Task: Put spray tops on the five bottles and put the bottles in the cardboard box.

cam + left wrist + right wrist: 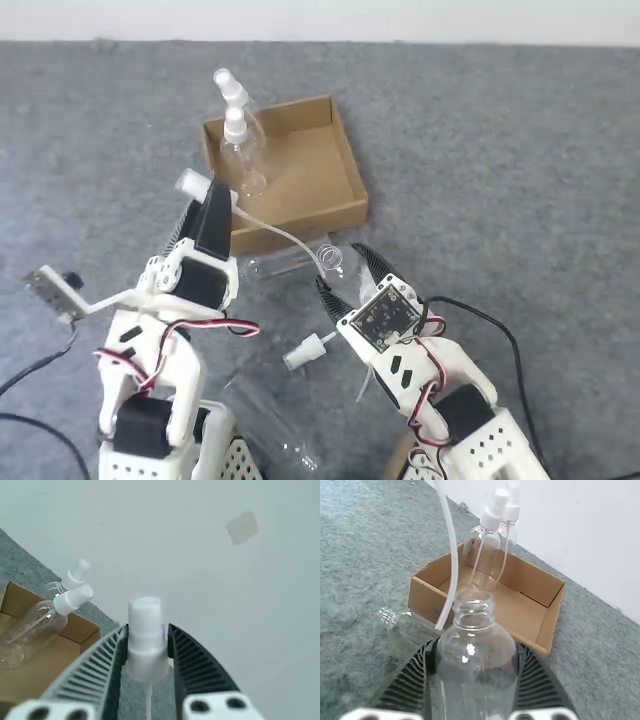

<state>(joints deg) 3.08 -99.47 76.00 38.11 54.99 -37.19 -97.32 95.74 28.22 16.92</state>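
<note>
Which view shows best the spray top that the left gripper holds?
The left wrist view: the spray top sits close, clamped in the left gripper. The high view shows its white head small, with its tube curving toward the clear bottle. The right wrist view shows the tube passing that bottle's open neck.

a grey, felt-like carpet (520, 150) covers the whole work surface, its nap slightly mottled. a plain white wall (400, 20) runs along its far edge. a small pale square patch (242, 527) sits on that wall. the light is soft and even.
</note>
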